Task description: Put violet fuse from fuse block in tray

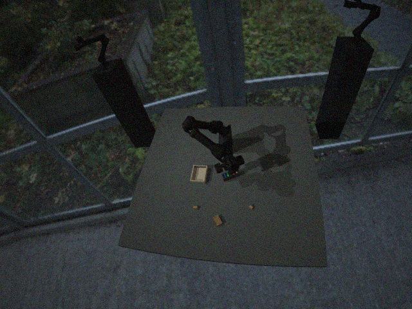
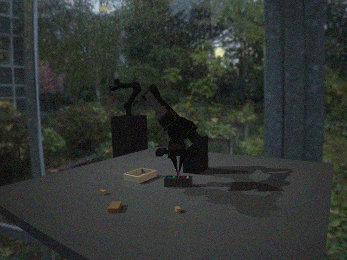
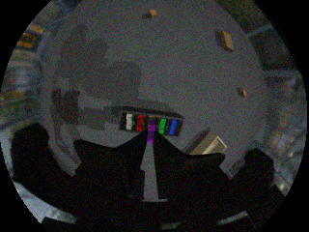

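Note:
My gripper is shut on the violet fuse, above the middle of the dark fuse block. The fuse is upright and raised above its neighbours; I cannot tell whether its lower end is clear of the slot. Blue, green, red and white fuses sit in the block. The pale wooden tray stands beside the block, on the blue fuse's side.
A larger orange-brown block and two small ones lie on the table, on the far side of the fuse block from the arm's base. Two dark pedestals with other arms stand beyond the table.

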